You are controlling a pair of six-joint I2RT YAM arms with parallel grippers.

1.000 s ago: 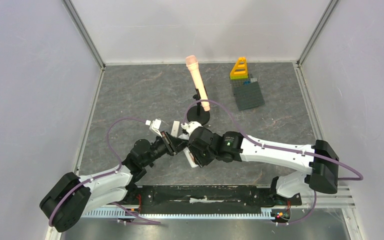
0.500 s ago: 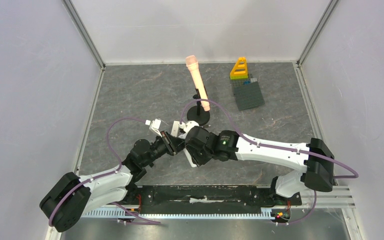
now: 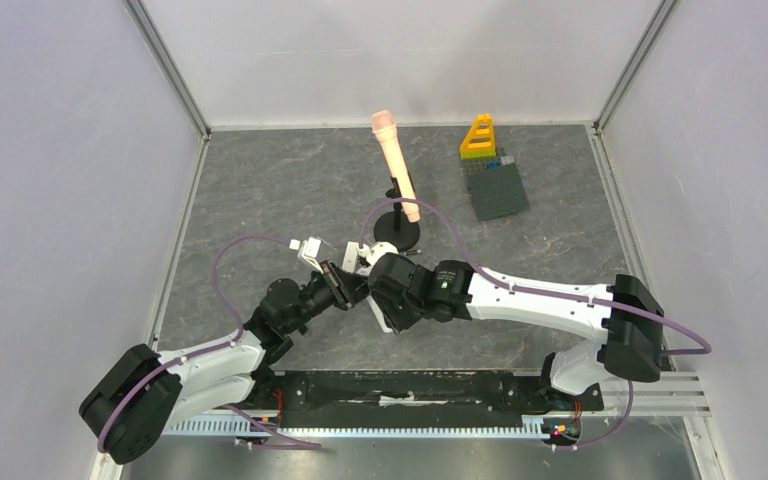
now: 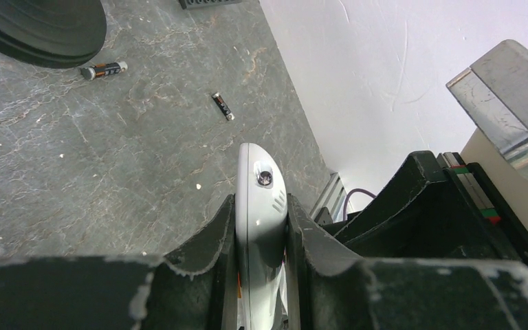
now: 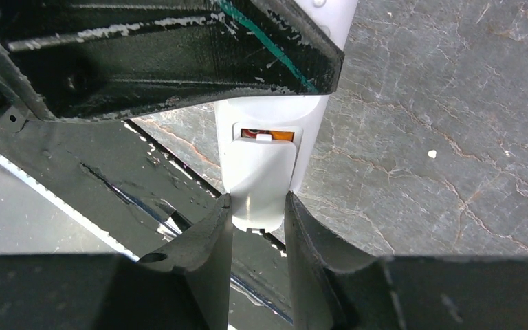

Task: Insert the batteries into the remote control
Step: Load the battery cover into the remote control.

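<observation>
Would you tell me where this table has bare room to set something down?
Bare: the table's back-left, between left wall and microphone stand, and the right side, between brick plate and right arm. Crowded: the centre, where the left pincer and right pincer grip the remote, two batteries loose by the stand.

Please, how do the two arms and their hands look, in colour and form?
The left arm and right arm have white links and black joints; a purple cable loops along each. The left hand and right hand are black, with wedge-shaped fingers scuffed pale at the edges.
</observation>
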